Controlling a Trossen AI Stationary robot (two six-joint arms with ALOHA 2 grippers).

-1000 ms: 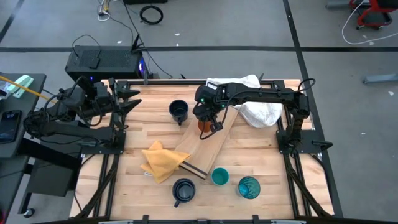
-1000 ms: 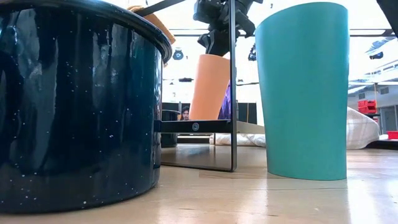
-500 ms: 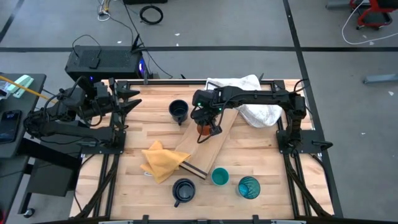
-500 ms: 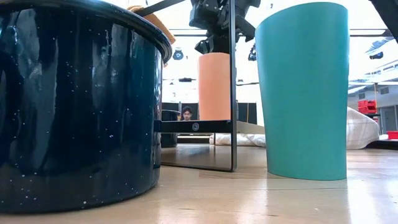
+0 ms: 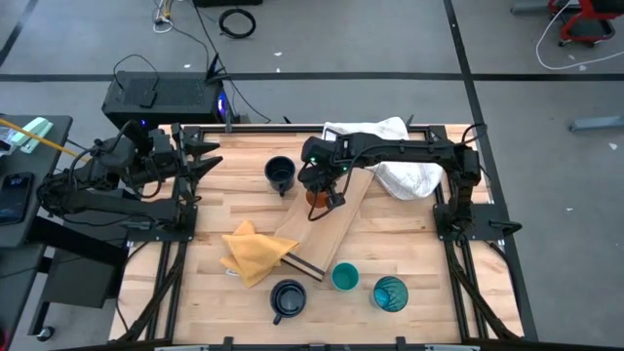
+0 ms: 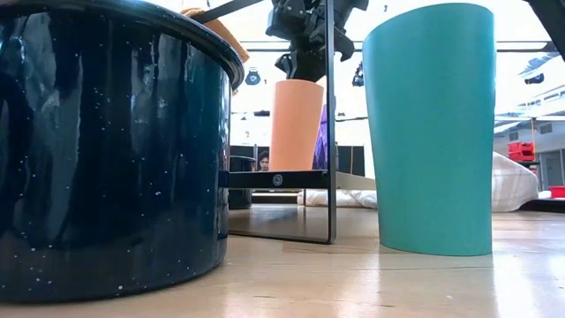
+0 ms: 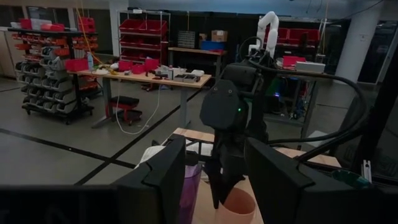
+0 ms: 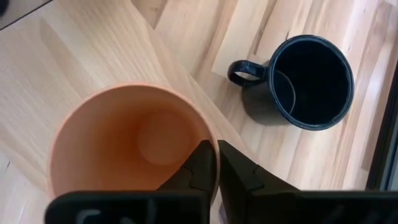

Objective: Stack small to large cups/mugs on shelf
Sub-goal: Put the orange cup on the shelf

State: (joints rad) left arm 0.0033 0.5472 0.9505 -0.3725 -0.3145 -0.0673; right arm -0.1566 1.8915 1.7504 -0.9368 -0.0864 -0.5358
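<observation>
While pinching the rim of the orange cup [image 8: 134, 146], right pincer [image 5: 323, 191] over the upper part of the shelf [image 5: 322, 226], fingers nearly together with only the thin cup wall between them, one inside and one outside. Cup hanging slightly tilted in the low view, base apparently at or just above the plank; cannot tell whether touching.

Looks light, thin-walled, smooth plastic by the sheen: easy to lift, easy to swing on a single rim pinch, likely to tip if let go while tilted. Best hold right where it is, on the rim wall, squeezed gently so the wall does not flex and pop free.

Shelf lying slantwise across the desk [image 5: 390, 253], one dark end strip near the yellow cloth [image 5: 253, 252].

Purple tumbler [image 7: 189, 186] just beside the orange cup, standing on the shelf by the look of it; tall, so top-heavy and easily knocked by the arm.

Navy mug [image 8: 305, 81] on the desk beside the shelf's far end, second navy mug [image 5: 288, 299] near the front edge; speckled enamel look, probably heavier and stiffer, handle or rim both fair grips.

Teal cup [image 5: 343, 278] and patterned tumbler [image 5: 391, 292] side by side on the desk at the front, well apart from the pincer.

Left pincer [image 5: 205, 156] parked at the desk's left edge, fingers partly open, holding nothing.
</observation>
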